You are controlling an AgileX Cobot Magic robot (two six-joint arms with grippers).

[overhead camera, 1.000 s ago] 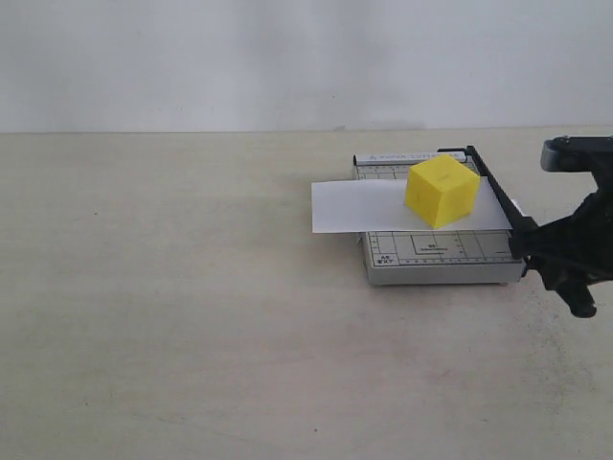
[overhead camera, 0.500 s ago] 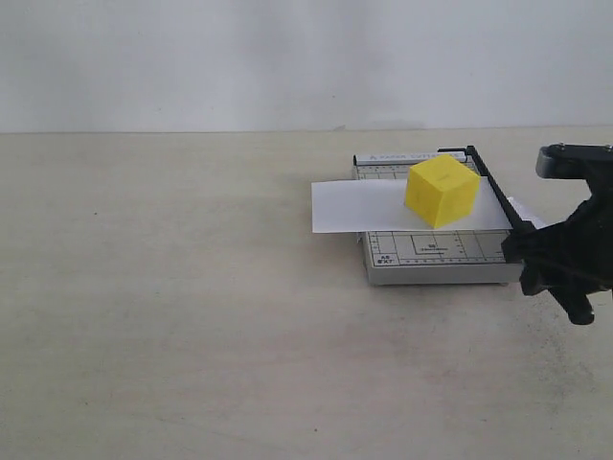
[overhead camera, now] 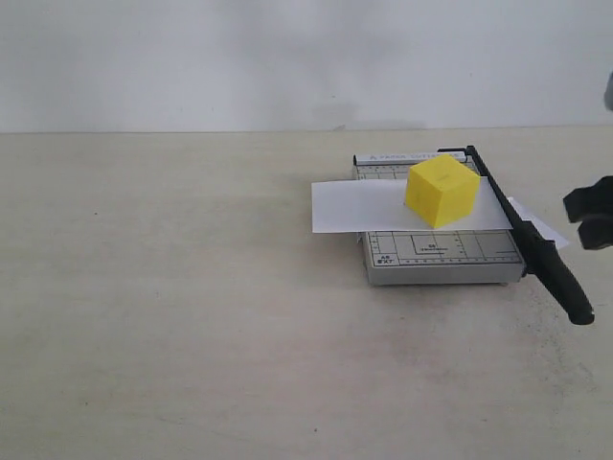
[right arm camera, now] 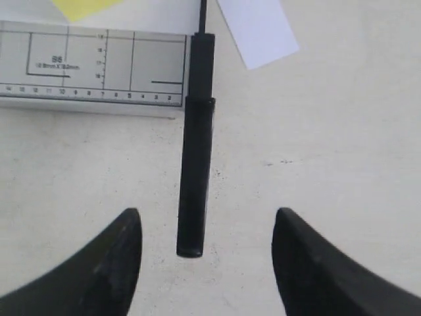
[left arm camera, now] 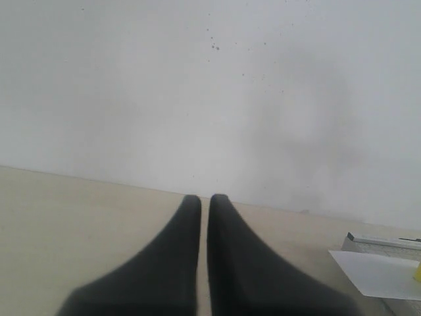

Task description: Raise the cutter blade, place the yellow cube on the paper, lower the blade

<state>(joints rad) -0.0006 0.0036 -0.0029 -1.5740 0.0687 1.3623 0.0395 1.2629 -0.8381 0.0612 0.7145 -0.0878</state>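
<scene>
so the right claw (right arm camera: 207, 220) is spread wide, gripping nothing. the cutter blade (overhead camera: 527, 233) is down, its handle below the fingers, untouched. left claw (left arm camera: 204, 204) clamped shut, empty. yellow cube (overhead camera: 441, 192) sits on the paper (overhead camera: 350, 206).

Lab bench: beige tabletop (overhead camera: 192, 335), white wall (overhead camera: 287, 57)

exterior: front-on | right wrist: close above cutter blade (right arm camera: 196, 164) — shared | left: low, level
</scene>
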